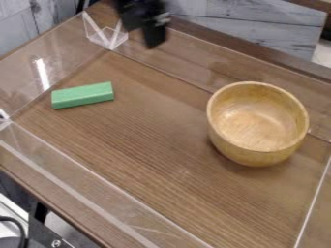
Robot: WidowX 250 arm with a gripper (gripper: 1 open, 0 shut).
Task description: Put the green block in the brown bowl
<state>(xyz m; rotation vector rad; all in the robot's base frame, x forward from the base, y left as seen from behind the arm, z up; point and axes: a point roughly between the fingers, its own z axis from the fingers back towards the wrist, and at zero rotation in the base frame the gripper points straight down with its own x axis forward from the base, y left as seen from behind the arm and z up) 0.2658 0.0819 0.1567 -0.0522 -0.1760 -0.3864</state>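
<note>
Hanging blurred over the far side, the pincer [142, 21] showed only as a dark shape. The green block [83, 95] lay outside the pincer, flat on the wooden tabletop [135, 140] toward the left of the view, slightly slanted, its right end a little farther back than its left. It was well apart from the brown bowl.

Behind the block, a clear plastic bracket [107, 31] with pointed, angled edges stood near the far left corner, partly behind the blurred dark shapes of the arm. A transparent sheet or panel [39, 73] ran along the left side, its bright edges and reflections showing over the wood. Between the block and the bowl lay a broad stretch of bare wood, with nothing standing on it.

The brown bowl [257, 123] sat upright on the right side, its thick rim facing up. Its pale, smooth inside was open to view, and only bare wood showed there.

The tabletop was medium brown with fine grain, crossed by a lighter line near the right edge. Beyond its far edge rose a pale grey panel [258, 29] with wood-like streaks. In the lower left corner, dark cables [14, 231] curved below the near edge of the tabletop.
</note>
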